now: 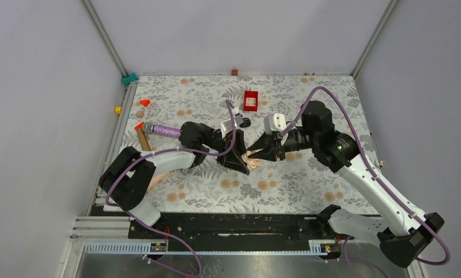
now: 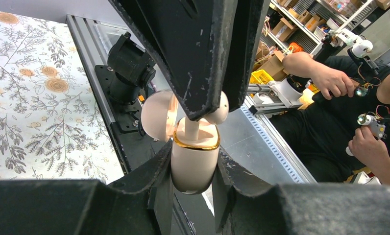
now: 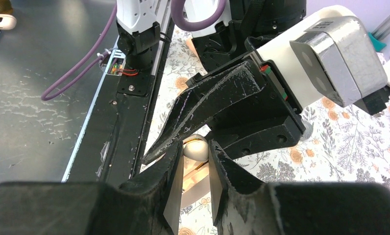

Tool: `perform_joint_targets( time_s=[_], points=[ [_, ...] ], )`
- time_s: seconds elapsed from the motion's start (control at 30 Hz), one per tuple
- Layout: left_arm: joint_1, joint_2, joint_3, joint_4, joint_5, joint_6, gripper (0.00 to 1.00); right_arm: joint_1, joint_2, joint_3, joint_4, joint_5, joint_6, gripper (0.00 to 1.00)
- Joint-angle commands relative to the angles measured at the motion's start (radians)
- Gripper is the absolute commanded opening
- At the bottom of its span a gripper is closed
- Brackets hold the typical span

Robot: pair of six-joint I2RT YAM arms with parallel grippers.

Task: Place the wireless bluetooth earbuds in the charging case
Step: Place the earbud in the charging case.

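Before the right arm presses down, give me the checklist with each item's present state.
1. Charging case held: ok, the left gripper is clamped on its body.
2. Lid open: ok, swung back off the opening.
3. Earbud held: ok, pinched in the right gripper.
4. Stem inside the gold rim: ok, it dips past the rim.
5. Earbud fully seated: not ok, its head sits above the rim.
6. Other earbud's place: cannot tell, no view shows it.
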Motion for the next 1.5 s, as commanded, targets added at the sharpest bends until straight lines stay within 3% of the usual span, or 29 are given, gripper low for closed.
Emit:
perform_joint_targets(
  time_s=[0.0, 0.37, 1.23, 1.47],
  points=[
    [0.005, -0.039, 0.031, 0.07, -0.031, 0.002, 0.0, 0.01, 0.004, 0.004, -0.068, -0.065, -0.031, 0.3],
    [0.009, -0.048, 0.029, 0.071, -0.028, 0.002, 0.0, 0.011, -0.004, 0.01, -0.108, -0.061, -0.079, 0.37],
    [-0.009, -0.037, 0.018, 0.071, 0.001, 0.02, 0.0, 0.011, 0.016, 0.026, -0.006, 0.067, 0.02, 0.36],
    [-0.019, -0.045, 0.014, 0.07, 0.026, 0.025, 0.0, 0.01, 0.018, 0.059, -0.054, 0.095, -0.018, 0.43]
  ],
)
